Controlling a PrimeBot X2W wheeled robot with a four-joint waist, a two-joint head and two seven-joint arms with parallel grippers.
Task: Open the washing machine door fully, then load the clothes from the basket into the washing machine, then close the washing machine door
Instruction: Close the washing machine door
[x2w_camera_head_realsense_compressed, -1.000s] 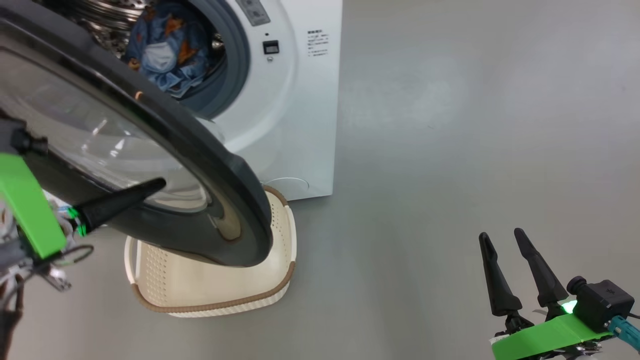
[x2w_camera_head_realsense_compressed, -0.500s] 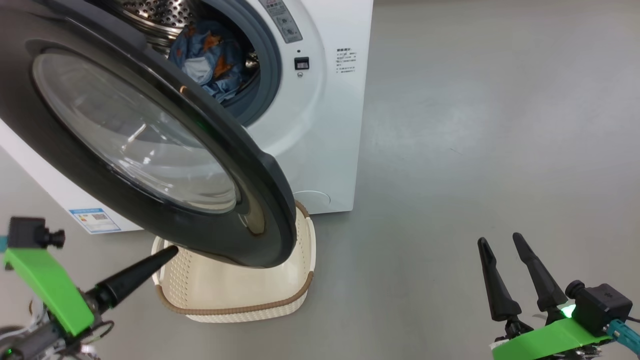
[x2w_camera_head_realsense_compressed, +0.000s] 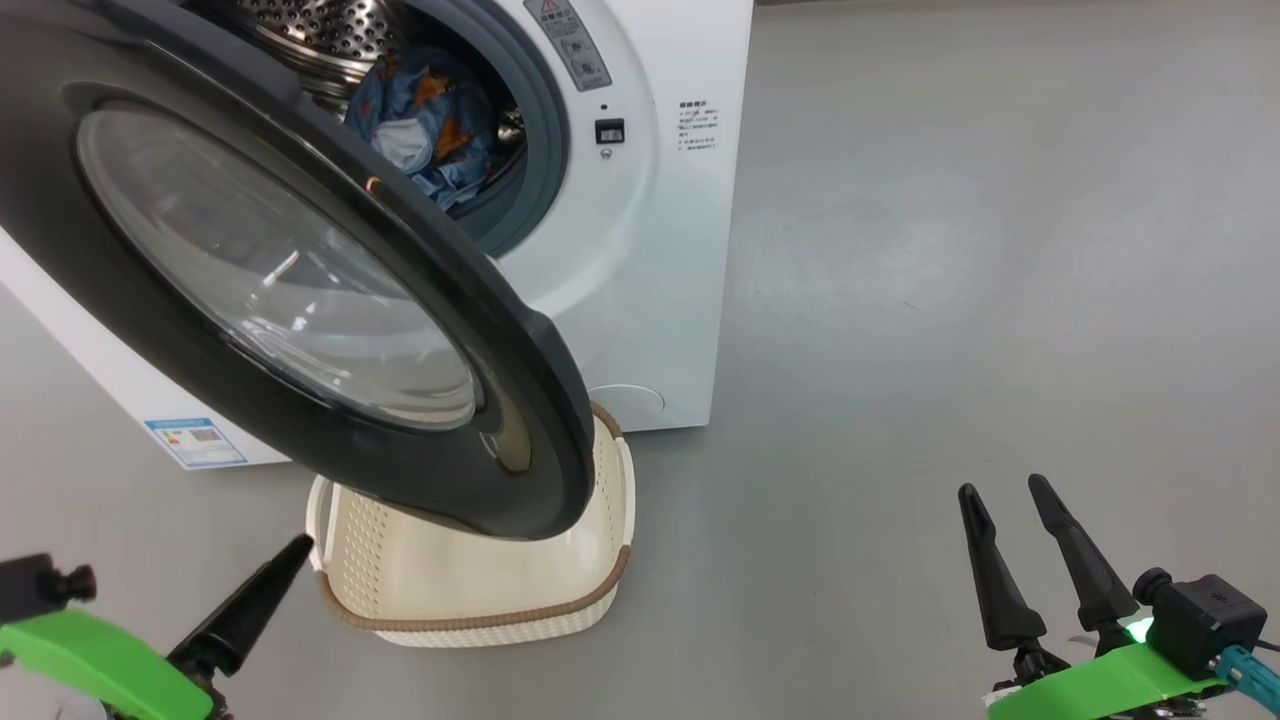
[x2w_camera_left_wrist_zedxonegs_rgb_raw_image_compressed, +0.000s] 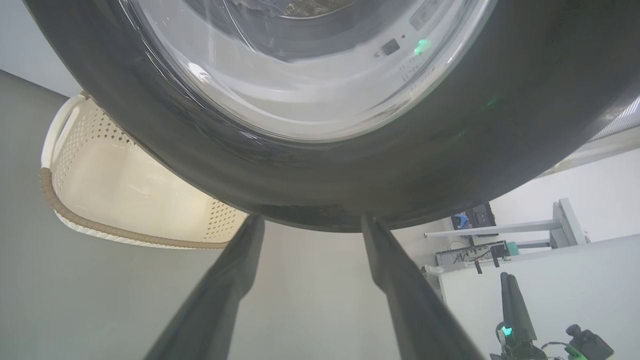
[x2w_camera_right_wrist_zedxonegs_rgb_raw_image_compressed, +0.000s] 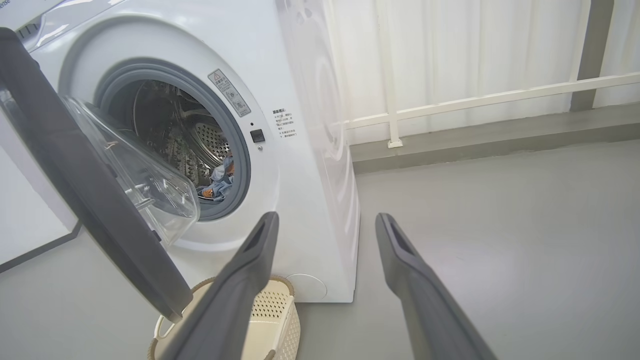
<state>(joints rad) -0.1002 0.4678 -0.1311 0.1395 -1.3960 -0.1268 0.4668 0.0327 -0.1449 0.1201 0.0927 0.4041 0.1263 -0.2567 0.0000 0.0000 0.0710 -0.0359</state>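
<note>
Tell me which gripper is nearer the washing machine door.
The left gripper: open, it points at the washing machine door from close under its black rim. The right gripper hangs well aside, over grey floor.

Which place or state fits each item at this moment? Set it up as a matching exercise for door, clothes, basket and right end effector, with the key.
Items:
1. washing machine door
2. clothes
3. basket
4. right end effector

Places or states:
A. inside the drum
B. open, holding nothing, above bare floor
C. on the floor, below the door's lower edge
D. swung ajar

Pairs: 1-D, 2-A, 3-C, 4-B
</note>
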